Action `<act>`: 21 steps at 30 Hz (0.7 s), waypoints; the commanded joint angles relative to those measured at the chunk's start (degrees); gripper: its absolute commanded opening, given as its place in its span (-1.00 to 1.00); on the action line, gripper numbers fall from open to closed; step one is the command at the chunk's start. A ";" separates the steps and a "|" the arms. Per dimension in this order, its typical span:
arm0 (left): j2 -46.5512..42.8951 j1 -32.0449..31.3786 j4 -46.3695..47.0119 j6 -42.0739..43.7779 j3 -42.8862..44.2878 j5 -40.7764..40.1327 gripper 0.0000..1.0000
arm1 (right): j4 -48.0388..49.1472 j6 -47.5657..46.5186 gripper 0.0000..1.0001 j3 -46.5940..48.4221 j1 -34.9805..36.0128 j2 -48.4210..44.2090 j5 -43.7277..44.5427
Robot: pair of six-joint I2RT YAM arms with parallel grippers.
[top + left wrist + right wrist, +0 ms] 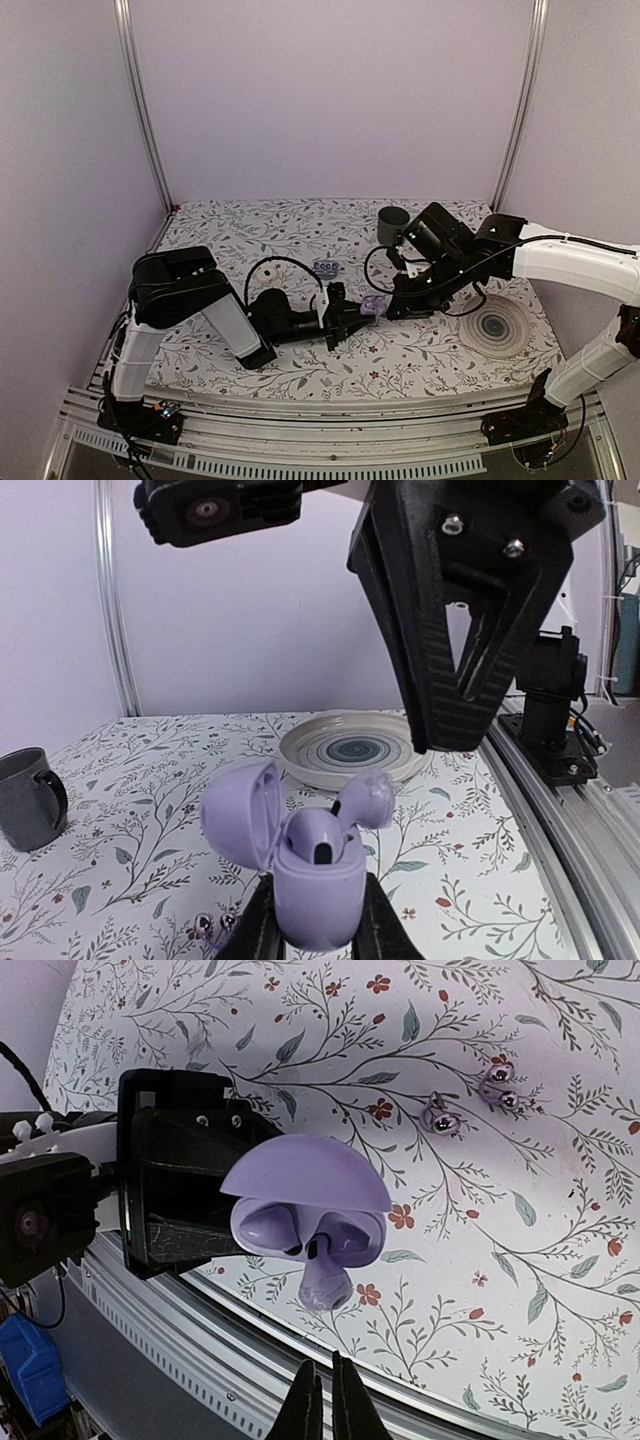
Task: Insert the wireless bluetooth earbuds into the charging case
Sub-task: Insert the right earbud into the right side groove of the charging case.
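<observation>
**One earbud in, the second only part-way**

The left end effector (318, 925) is clamped on the base of the open lilac charging case (300, 880), holding it above the worktop (130, 850) at the lower centre of the left wrist view. One earbud (318, 842) looks seated in its socket. The second earbud (366, 798) leans out, apparently not home. The right end effector (322, 1405), pinched together and empty, hovers just beside it. Left to do, I judge: press that one down.

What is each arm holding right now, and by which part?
The left fingers clamp the open charging case by the sides of its lower shell. The right fingers are shut on nothing.
</observation>
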 commanded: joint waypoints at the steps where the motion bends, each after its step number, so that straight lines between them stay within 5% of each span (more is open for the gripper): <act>1: 0.43 0.35 16.71 0.45 0.59 -0.02 -1.00 | 1.80 1.40 -0.85 -1.20 0.36 1.35 0.34; 21: 0.04 -0.34 16.71 0.88 -0.03 0.36 -1.00 | 3.40 2.15 -0.85 -1.21 0.28 3.89 0.67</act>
